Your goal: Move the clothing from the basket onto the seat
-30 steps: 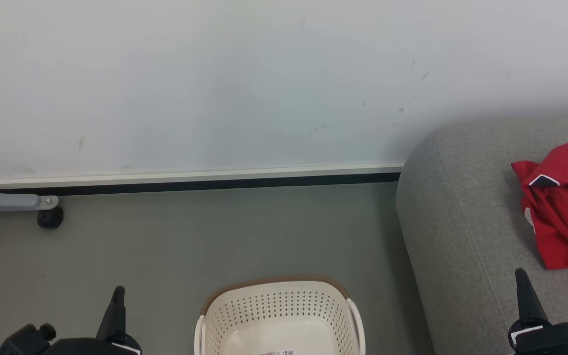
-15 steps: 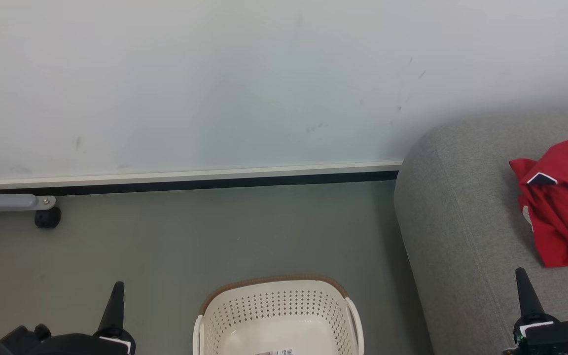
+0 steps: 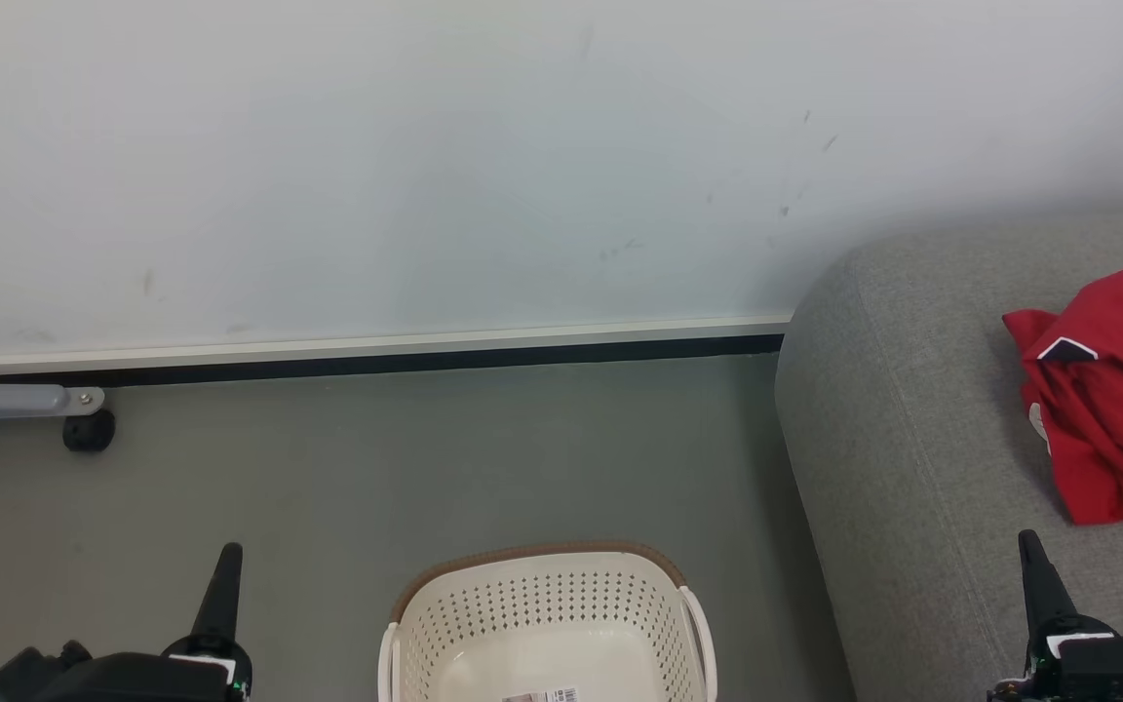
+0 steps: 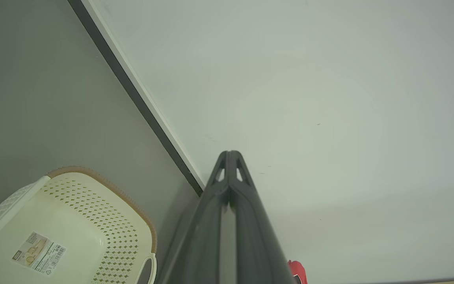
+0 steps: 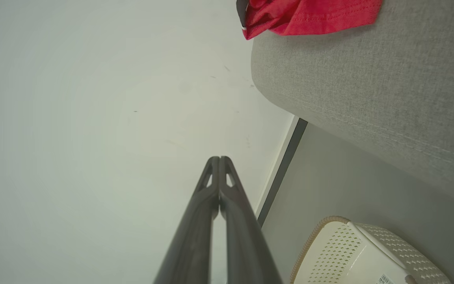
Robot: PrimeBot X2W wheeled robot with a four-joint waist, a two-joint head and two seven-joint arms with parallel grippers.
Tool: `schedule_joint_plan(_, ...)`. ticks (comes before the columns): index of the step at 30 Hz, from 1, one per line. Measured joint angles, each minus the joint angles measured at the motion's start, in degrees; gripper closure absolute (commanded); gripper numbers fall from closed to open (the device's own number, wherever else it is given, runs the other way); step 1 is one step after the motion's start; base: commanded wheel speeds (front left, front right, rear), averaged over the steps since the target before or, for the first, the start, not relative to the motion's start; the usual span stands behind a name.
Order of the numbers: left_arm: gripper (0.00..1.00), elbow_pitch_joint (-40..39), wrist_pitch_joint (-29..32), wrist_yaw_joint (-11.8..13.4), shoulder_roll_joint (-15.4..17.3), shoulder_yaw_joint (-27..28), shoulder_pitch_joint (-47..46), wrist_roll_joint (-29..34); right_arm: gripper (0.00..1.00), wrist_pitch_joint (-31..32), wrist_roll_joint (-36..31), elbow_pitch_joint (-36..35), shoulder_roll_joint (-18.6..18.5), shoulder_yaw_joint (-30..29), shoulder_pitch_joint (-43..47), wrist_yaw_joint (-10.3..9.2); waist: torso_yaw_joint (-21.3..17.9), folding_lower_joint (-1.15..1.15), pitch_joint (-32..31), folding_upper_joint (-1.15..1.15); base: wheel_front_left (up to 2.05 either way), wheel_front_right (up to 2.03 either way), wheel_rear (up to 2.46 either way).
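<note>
The basket (image 3: 542,604) is cut off by the head view's bottom edge, the clothing (image 3: 1107,390) by its right edge, and the label (image 3: 542,696) is too small to read.

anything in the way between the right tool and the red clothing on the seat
Nothing visible. Only bare grey seat lies between the shut right tool and the clothing, which already lies on it.

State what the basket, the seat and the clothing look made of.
Basket: likely moulded plastic, smooth cream, rows of punched holes, brown rim.
Seat: grey woven upholstery, visible weave and stitched seam.
Clothing: soft red fabric, kind unclear, crumpled folds.
</note>
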Motion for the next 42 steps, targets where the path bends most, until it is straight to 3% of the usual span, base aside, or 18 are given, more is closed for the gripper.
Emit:
schedule_joint_plan(20,1.0,0.9,3.7,-2.5,-2.3,3.9,-1.2,-11.4,1.0,3.9,11.9,2.1,2.8,-3.8,-1.6,1.99,-0.5,0.0,0.3,0.0,0.0,0.0,0.0)
schedule_joint_plan(42,1.0,0.9,3.7,-2.5,-2.4,4.0,-1.2,-12.2,1.0,4.0,11.9,2.2,2.9,-3.9,-2.0,2.01,-0.5,0.0,0.3,0.0,0.0,0.0,0.0)
